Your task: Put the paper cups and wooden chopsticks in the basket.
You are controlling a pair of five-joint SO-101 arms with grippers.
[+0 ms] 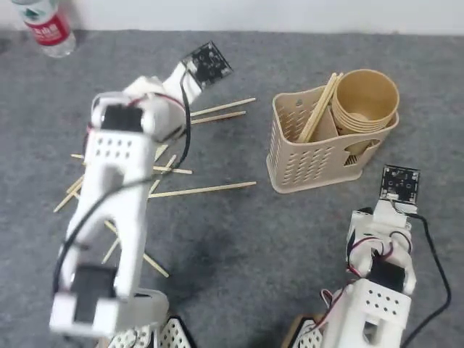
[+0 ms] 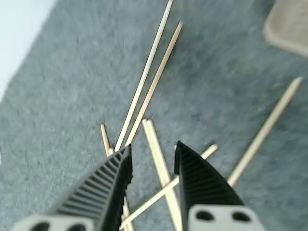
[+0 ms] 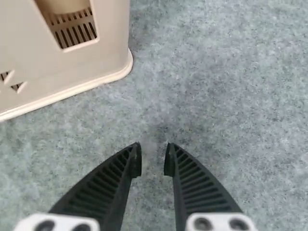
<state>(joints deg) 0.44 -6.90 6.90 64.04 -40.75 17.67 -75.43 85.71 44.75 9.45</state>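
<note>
Left wrist view: left gripper [image 2: 154,147] has its jaws apart and empty, with a pale chopstick [image 2: 150,134] on the grey mat [image 2: 72,86] showing between the tips. Its long axis runs roughly away from the gripper, so the jaws would close across it. High view: loose chopsticks [image 1: 206,189] lie by the left arm. The basket [image 1: 290,156] sits toward the right arm, paper cups [image 1: 366,98] already inside. Right gripper [image 3: 152,158] is slightly parted and empty, near the basket. Left arm is nearer the sticks.
</note>
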